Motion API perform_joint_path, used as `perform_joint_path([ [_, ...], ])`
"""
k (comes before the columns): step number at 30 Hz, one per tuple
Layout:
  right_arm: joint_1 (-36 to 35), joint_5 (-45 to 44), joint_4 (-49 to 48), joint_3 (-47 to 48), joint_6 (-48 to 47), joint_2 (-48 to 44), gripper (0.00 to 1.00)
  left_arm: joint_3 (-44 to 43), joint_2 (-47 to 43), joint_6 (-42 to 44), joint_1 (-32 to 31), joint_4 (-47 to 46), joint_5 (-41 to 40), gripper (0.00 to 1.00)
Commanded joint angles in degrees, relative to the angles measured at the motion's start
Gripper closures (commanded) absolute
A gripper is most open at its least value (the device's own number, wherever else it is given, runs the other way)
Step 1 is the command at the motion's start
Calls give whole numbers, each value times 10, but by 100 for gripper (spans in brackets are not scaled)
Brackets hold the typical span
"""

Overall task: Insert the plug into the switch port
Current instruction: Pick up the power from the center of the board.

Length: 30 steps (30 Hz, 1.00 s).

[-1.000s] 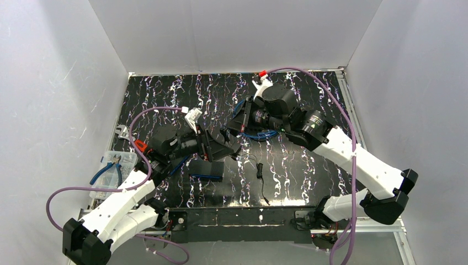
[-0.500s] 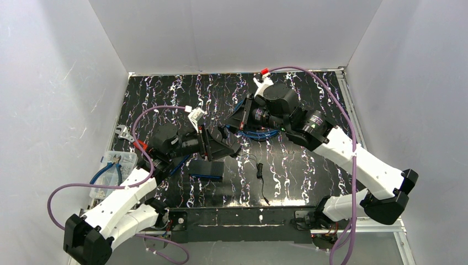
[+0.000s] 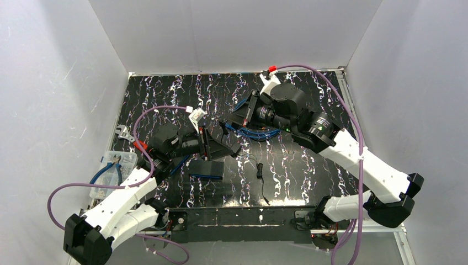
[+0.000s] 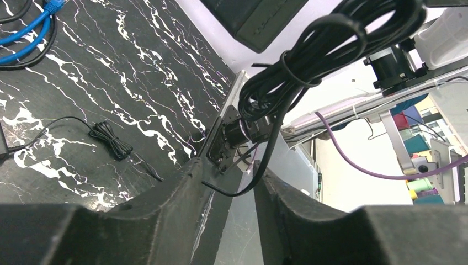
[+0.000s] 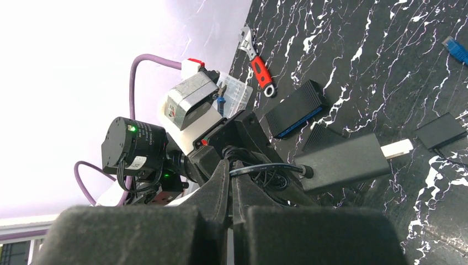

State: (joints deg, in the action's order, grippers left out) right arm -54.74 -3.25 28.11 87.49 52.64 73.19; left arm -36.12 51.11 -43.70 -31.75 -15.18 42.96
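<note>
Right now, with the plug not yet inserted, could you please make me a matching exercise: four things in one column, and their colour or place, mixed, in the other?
Things:
1. wrench
2. coiled cable
3. switch
4. clear box

Descriptions:
A. blue
B. black with a blue strip
C. transparent, at the left edge of the table
D. red handle

Pairs: 1-D, 2-A, 3-B, 4-C.

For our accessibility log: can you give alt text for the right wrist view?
The right hand, shut at bottom centre, pinches a thin black cable. Beyond it, on the black marbled table, lie a black switch with a blue strip and a red-handled wrench; the left arm stands at left.
</note>
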Motion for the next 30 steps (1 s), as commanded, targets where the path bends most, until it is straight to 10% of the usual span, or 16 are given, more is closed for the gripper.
perform_joint_path([
  [1, 1, -16, -39, -3, 7, -18, 99, -8, -8, 7, -2, -3, 15, 70],
  [5, 1, -17, -43, -16, 9, -23, 99, -13, -2, 6, -2, 0, 14, 100],
  [30, 1, -124, -20, -296, 30, -175, 99, -97, 105, 62, -13, 220, 181, 100],
])
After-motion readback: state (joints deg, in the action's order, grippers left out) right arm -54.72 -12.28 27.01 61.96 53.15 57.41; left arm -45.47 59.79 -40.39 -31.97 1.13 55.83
